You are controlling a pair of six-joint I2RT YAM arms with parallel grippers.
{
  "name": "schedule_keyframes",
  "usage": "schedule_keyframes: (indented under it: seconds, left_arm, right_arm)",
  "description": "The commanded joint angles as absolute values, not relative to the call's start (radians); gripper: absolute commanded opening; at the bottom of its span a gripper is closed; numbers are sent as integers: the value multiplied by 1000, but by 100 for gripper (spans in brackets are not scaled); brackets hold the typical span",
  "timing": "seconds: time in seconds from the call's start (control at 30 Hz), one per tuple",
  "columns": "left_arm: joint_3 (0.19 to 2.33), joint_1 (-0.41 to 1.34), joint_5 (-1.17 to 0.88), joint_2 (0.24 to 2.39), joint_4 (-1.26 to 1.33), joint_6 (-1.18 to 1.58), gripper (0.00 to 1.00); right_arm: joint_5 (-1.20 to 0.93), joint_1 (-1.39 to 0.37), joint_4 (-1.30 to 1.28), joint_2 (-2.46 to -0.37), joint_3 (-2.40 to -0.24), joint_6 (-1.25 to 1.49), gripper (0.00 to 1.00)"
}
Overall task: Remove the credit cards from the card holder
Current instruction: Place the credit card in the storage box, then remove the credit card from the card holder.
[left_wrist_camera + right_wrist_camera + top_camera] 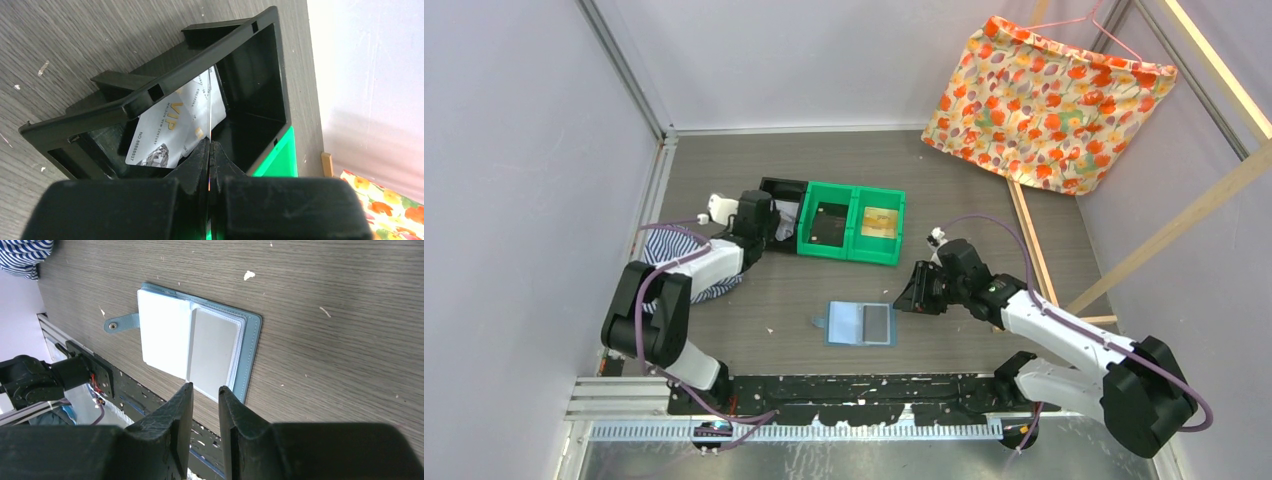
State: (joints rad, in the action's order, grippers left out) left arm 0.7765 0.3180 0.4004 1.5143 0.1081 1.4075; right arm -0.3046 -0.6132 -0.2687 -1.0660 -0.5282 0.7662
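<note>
The card holder point(861, 323) lies open on the table, teal outside with pale sleeves, its tab to the left. In the right wrist view the card holder point(195, 347) is just beyond my right gripper point(206, 386), which is open a little and empty. Its right page looks greyer; I cannot tell whether a card is in it. My left gripper point(209, 144) is shut on a thin card point(210, 107), seen edge-on, held in a black bin point(260, 75). A whitish VIP card point(167, 127) lies in that bin. In the top view the left gripper point(774, 222) is at the black bin point(782, 187) and the right gripper point(911, 298) is beside the holder.
A green two-part bin point(852, 222) stands next to the black bin, with a yellowish item point(879, 221) in its right part. A striped cloth point(669, 250) lies by the left arm. A floral cloth point(1044, 100) hangs at the back right beside wooden frame bars point(1169, 235).
</note>
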Motion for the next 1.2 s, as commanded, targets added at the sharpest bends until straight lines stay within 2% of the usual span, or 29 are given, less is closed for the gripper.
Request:
schedule_keyframes:
  seconds: [0.0, 0.1, 0.27, 0.3, 0.37, 0.47, 0.6, 0.67, 0.77, 0.87, 1.0, 1.17]
  left_arm:
    - [796, 323, 424, 1550, 174, 1446, 0]
    - [801, 331, 425, 1568, 158, 1437, 2]
    - [788, 342, 436, 1522, 119, 1420, 54]
    - [800, 341, 422, 1506, 76, 1409, 61]
    - [843, 343, 407, 1447, -93, 1370, 68]
    - [887, 356, 421, 1352, -262, 1297, 70]
    - [866, 361, 365, 1179, -330, 1152, 69]
    - [852, 363, 198, 1100, -320, 1002, 66]
    - [868, 394, -80, 1061, -426, 948, 60]
    - [889, 542, -181, 1062, -517, 939, 58]
    - [756, 765, -167, 1044, -353, 987, 59]
    - [640, 802, -234, 1120, -202, 1042, 59]
  right_arm:
    - [-281, -611, -267, -1032, -518, 788, 31]
    - [-287, -610, -264, -1035, -520, 788, 31]
    - [-307, -611, -254, -1081, -545, 769, 31]
    - [-309, -610, -255, -1088, -551, 766, 32]
    - [-302, -611, -250, -1088, -559, 765, 32]
    - [-276, -611, -243, -1085, -567, 765, 35]
    - [-260, -611, -210, -1096, -561, 789, 35]
    - [-258, -611, -193, -1103, -557, 801, 36]
    - [-233, -631, -228, -1097, -570, 793, 36]
    - [-236, -650, -209, -1084, -554, 813, 37]
    - [-314, -652, -92, -1132, -508, 882, 38]
    - [-367, -659, 50, -1190, -456, 952, 38]
